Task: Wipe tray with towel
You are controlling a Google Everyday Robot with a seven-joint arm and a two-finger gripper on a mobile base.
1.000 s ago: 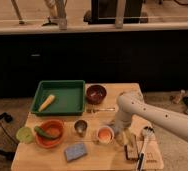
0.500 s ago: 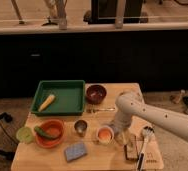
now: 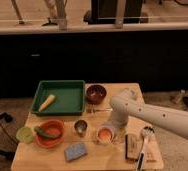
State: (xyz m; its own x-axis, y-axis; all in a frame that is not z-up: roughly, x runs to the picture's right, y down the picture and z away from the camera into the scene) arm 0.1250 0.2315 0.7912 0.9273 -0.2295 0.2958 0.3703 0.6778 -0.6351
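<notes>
Although the job is to wipe the green tray [image 3: 60, 111], the arm is nowhere near it: the white forearm [image 3: 157, 117] reaches in from the right and bends down at its elbow, so that the claw [image 3: 109, 124] sits low over the near-middle of the wooden surface [image 3: 94, 162], just above or against a small orange cup [image 3: 105, 134]. Whether the claw is open, closed or holding anything cannot be told, since the wrist hides it. The tray lies at the far left of the surface, well apart from the claw, with a pale yellow elongated item [image 3: 46, 102] lying slantwise in its left half. The towel cannot be made out; it may be hidden under the wrist near the cup, which would fit a reach to pick it up, so the step in hand looks like fetching the cloth, with no wiping begun. Around the claw stand a metal cup [image 3: 80, 127] to its left, a speckled blue sponge [image 3: 76, 150] nearer and left, a brown block [image 3: 132, 147] and a white-headed brush [image 3: 145, 137] to the right, and a dark red bowl [image 3: 96, 93] farther back. The next move probably calls for a secure pinch on the flat cloth without tipping the orange cup, then a lift and a carry leftward past the metal cup to the tray's bare floor, keeping clear of the yellow item.
</notes>
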